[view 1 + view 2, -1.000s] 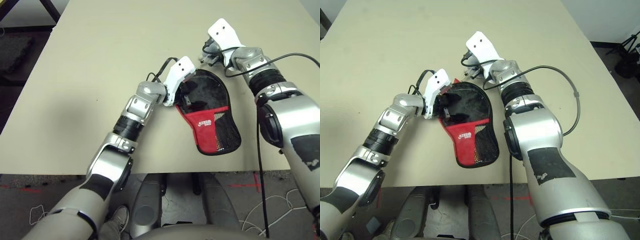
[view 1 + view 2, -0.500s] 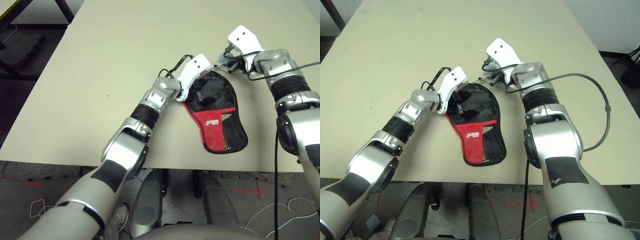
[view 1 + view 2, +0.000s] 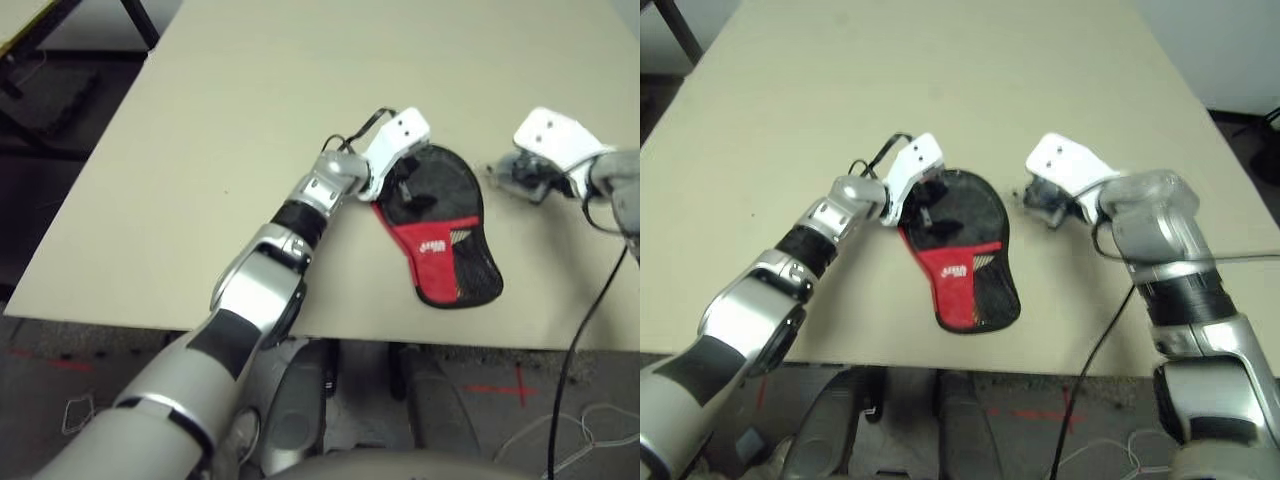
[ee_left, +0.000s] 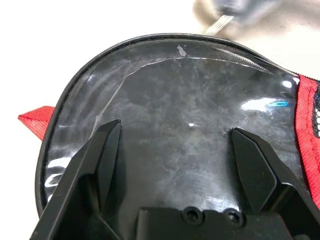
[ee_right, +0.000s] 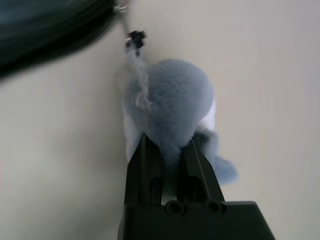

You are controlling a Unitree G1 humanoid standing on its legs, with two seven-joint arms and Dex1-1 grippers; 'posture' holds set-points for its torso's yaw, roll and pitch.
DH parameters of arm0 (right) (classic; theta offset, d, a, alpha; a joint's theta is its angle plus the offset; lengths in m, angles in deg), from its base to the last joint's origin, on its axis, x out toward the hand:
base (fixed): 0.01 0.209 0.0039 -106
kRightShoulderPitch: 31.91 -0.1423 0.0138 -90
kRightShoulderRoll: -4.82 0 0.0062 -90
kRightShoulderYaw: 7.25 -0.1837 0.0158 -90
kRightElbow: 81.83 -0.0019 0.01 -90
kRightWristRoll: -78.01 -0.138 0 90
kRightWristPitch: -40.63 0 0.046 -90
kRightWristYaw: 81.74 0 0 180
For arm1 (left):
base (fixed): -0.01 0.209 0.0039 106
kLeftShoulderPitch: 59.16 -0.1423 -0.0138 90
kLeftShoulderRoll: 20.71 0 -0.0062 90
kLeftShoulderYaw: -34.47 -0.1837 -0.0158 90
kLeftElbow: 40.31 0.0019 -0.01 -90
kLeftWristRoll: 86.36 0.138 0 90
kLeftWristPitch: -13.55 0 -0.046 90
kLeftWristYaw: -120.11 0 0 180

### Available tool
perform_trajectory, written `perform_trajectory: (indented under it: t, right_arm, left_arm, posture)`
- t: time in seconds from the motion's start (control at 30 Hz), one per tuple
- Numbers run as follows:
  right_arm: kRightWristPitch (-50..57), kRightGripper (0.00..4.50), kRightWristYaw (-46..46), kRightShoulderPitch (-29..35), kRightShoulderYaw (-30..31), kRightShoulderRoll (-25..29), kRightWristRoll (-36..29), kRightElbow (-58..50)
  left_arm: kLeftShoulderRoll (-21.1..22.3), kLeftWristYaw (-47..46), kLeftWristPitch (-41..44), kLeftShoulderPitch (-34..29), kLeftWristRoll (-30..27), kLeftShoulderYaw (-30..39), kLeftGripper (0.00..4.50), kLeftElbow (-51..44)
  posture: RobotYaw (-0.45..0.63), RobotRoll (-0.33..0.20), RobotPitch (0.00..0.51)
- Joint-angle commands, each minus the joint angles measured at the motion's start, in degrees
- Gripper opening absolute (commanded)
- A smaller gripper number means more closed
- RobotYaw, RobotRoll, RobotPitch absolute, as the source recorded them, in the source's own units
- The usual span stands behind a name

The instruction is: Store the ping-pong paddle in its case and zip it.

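The right gripper (image 5: 167, 139), clamped on a blue-grey plush charm (image 5: 175, 90), has swung from the case's top round to its side, likely drawing the zip along. The left gripper's (image 4: 177, 126) jaws stand wide apart over the clear window; between them, beneath it, the dark round is probably the paddle (image 4: 175, 100), already inside the case (image 3: 430, 260).

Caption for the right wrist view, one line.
Right gripper shut on a grey-blue plush, the case beside it on the table.

Black claw (image 5: 167, 150) pinching blue-grey plush (image 5: 175, 95), pale string (image 5: 141, 82), dark case edge (image 5: 45, 37) nearby
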Motion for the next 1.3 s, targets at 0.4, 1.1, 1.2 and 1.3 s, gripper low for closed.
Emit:
perform_trajectory:
  t: [0.4,1.1,1.2,1.3]
  right_arm:
    - [19.9,0.17,-9.8,19.0,-8.5,23.2,-19.7,-32.6]
    - [12.3,0.15,0.5,6.9,6.4,17.3,-21.4,-21.9]
    - [11.9,0.15,0.4,5.3,8.1,16.7,-20.9,-20.7]
    - [11.6,0.15,0.3,4.2,9.2,16.0,-20.5,-19.9]
  left_arm:
    - [-0.4,-1.3,-0.6,-1.9,4.9,-2.2,4.50,8.5]
    - [0.2,15.7,-10.0,6.1,4.9,-1.8,4.50,5.5]
    - [0.6,21.9,-9.0,6.2,4.0,-1.6,4.50,3.4]
    - [0.8,25.8,-6.9,4.8,4.4,-2.5,4.50,1.6]
  posture:
    - [-0.17,0.000,0.228]
    - [-0.18,0.000,0.240]
    - [-0.18,0.000,0.241]
    - [-0.18,0.000,0.240]
